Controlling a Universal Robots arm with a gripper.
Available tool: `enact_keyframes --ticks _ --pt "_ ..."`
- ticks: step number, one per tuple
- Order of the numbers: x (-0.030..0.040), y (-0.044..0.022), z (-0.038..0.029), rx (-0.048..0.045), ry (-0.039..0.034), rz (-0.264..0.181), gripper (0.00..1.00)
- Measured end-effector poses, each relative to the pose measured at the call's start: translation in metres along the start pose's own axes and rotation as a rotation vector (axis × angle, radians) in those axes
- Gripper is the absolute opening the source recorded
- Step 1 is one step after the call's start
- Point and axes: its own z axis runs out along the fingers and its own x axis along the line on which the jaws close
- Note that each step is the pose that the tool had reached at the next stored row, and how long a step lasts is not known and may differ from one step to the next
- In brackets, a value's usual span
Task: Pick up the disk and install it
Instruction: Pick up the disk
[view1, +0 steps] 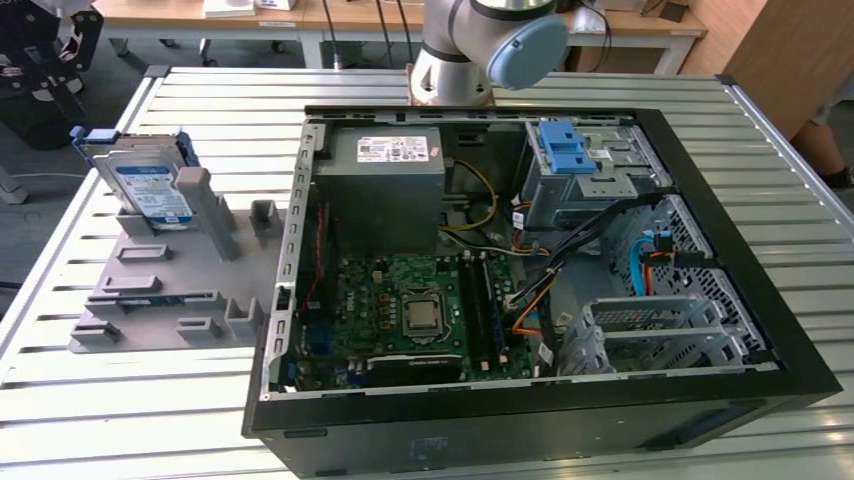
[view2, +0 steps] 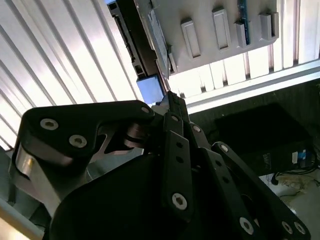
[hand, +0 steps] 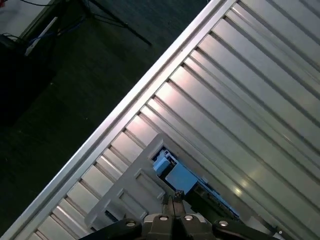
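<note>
The disk (view1: 147, 185) stands upright on its edge in a grey slotted holder (view1: 160, 290) on the table, at the exterior view's left. It is silver with a white-and-blue label and a blue carrier frame. In the first wrist view the disk (hand: 172, 175) and the holder (hand: 132, 187) lie just below my gripper (hand: 174, 199). The fingertips meet with nothing between them. In the second wrist view the gripper (view2: 171, 97) points down toward the disk (view2: 142, 50), seen edge-on beside the holder (view2: 225, 30).
An open black computer case (view1: 747, 300) lies on the slatted metal table (view1: 134, 420) to the right of the holder. Inside are a motherboard (view1: 414, 310), a grey power supply (view1: 387, 180), a blue latch piece (view1: 567, 150) and a silver drive cage (view1: 654, 330). The dark floor (hand: 60, 90) lies past the table edge.
</note>
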Motion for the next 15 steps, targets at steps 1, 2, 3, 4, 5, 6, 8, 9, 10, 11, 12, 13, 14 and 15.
enact_keyframes --ticks 1,2,3,4,5,6,8,9,10,11,12,13,14,15 --pt "0.0 0.0 0.0002 0.0002 0.0005 -0.018 0.11" --pt "0.0 0.0 0.0003 0.0007 0.0008 -0.035 0.11" --pt "0.0 0.0 0.0006 0.0014 0.0007 -0.053 0.11" --pt "0.0 -0.0001 0.0009 0.0023 0.0004 -0.071 0.11" --pt "0.0 -0.0001 0.001 0.0034 -0.0002 -0.087 0.11" --pt "0.0 0.0 0.0011 0.0046 -0.0009 -0.102 0.11" --pt "0.0 -0.0001 0.0013 0.0059 -0.0013 -0.134 0.11" --pt "0.0 -0.0001 0.0013 0.006 -0.0009 -0.151 0.11" --pt "0.0 -0.0001 0.0014 0.006 -0.0004 -0.17 0.11" --pt "0.0 -0.0001 0.0015 0.006 0.0003 -0.188 0.11" --pt "0.0 -0.0001 0.0016 0.0059 0.0009 -0.206 0.11" --pt "0.0 -0.0001 0.0016 0.0059 0.0016 -0.224 0.11" --pt "0.0001 -0.0001 0.0017 0.0059 0.0022 -0.242 0.11" --pt "0.0 -0.0001 0.0017 0.0058 0.0028 -0.259 0.11"
